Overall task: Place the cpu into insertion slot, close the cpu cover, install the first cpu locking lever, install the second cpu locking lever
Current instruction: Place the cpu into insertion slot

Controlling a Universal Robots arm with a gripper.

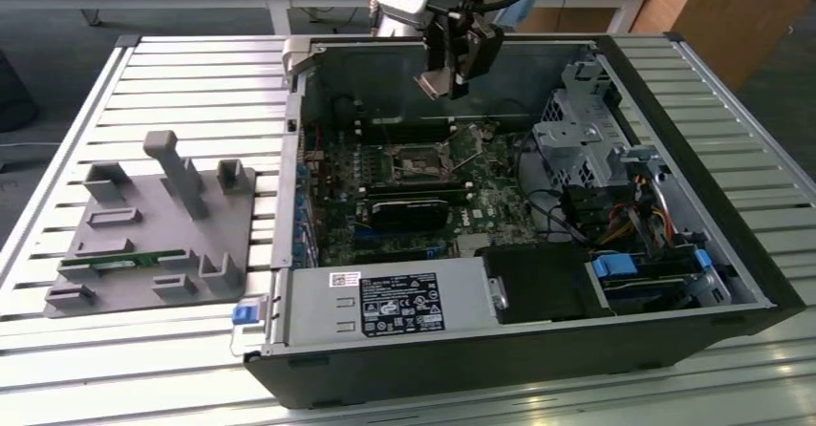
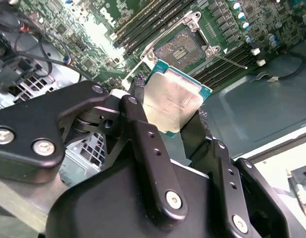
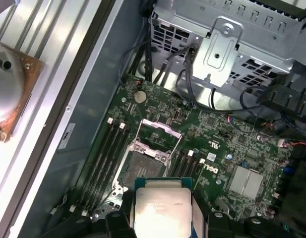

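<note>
We count 1 cpu [image 2: 175, 99]. It is clamped by 2 opposite edges between the 2 black fingers [image 2: 138, 119] of the gripper [image 2: 170, 111], which is closed only to the width of the chip. Held by its edges, the flat underside is free to meet the socket. The cpu hangs above the motherboard [image 3: 227, 148], over the 1 insertion slot [image 3: 143, 166] but well apart from it. The 1 cpu cover [image 3: 152, 146] stands tilted up, so we judge the slot is open to receive the chip. All of this is inside 1 open computer case [image 1: 714, 283].
</note>
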